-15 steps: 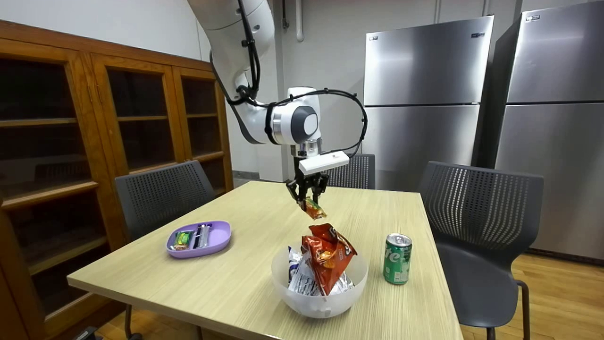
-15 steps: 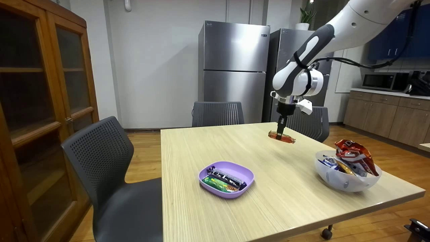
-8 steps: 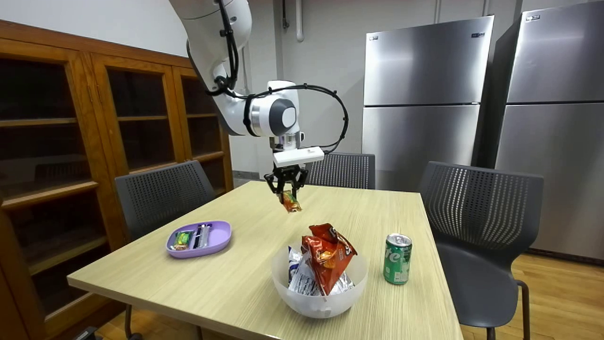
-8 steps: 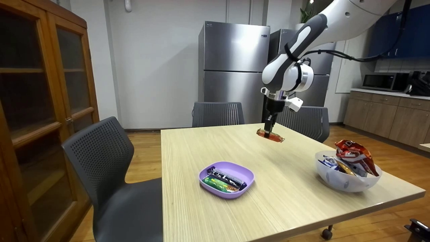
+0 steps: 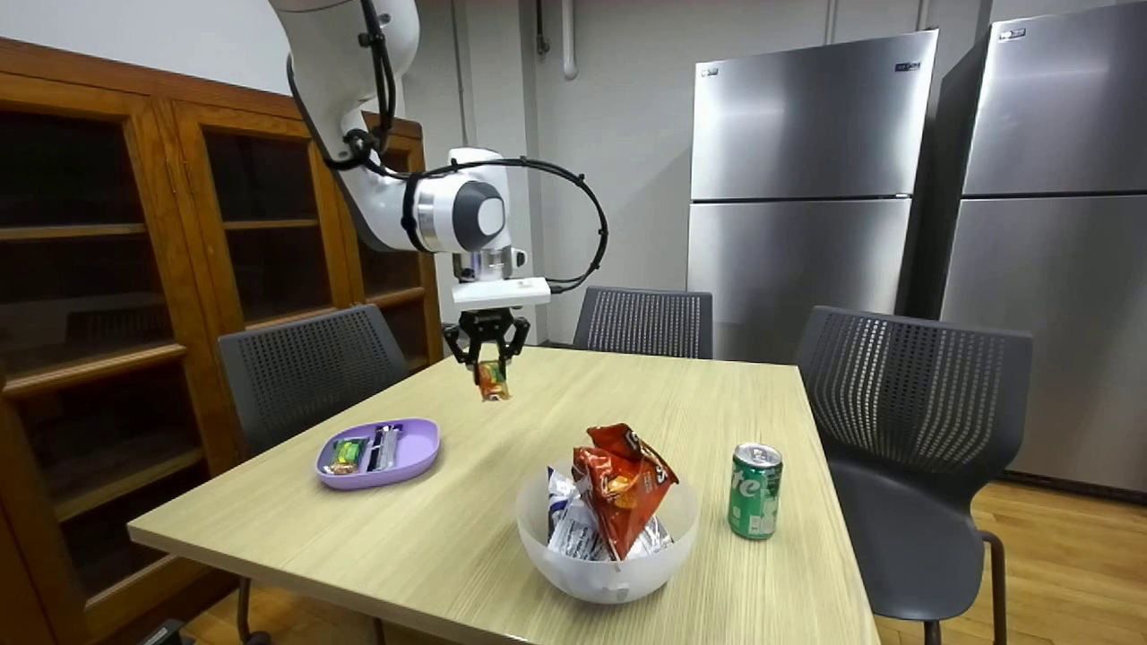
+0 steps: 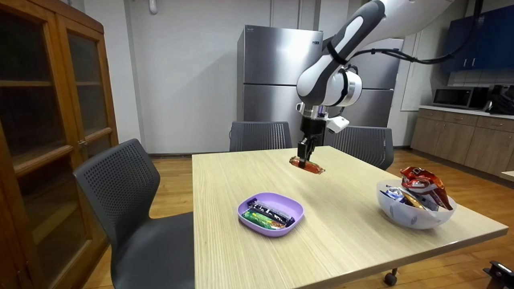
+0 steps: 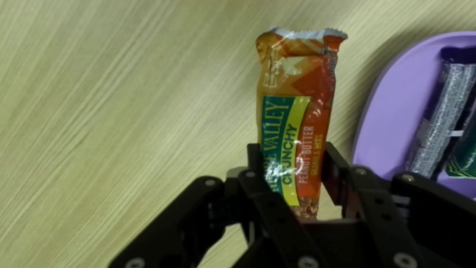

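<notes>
We find the orange-wrapped granola bar (image 7: 295, 121) held in the air above the table (image 6: 225, 180), with the black gripper (image 7: 292, 152) clamped on it from both long sides. Both exterior views show it hanging clear of the surface. In the wrist view its printed face is turned toward us, reading "Crunchy" and "Peanut Butter", and its crimped end points to twelve o'clock, while the gripper covers part of the end at six o'clock. Toward three o'clock there we see a purple plate (image 7: 398, 108), cut off at the edge and lower down, on the table. In an exterior view we place that plate at seven o'clock from the bar, with a dark-wrapped snack (image 6: 271, 212) and a green packet (image 6: 261, 220) lying side by side in it. In an exterior view we also see a frosted bowl (image 5: 582, 582) at five o'clock from the bar; a red chip bag (image 5: 623, 488) leans up past its rim, with silver wrappers (image 5: 576, 533) beside it. A green can (image 5: 754, 493) stands upright at four o'clock, near the bowl. Farther out, we have a dark mesh chair (image 5: 314, 372) at nine o'clock, a wooden cabinet (image 5: 197, 296) behind it at ten, and a steel fridge (image 5: 806, 251) at two.
</notes>
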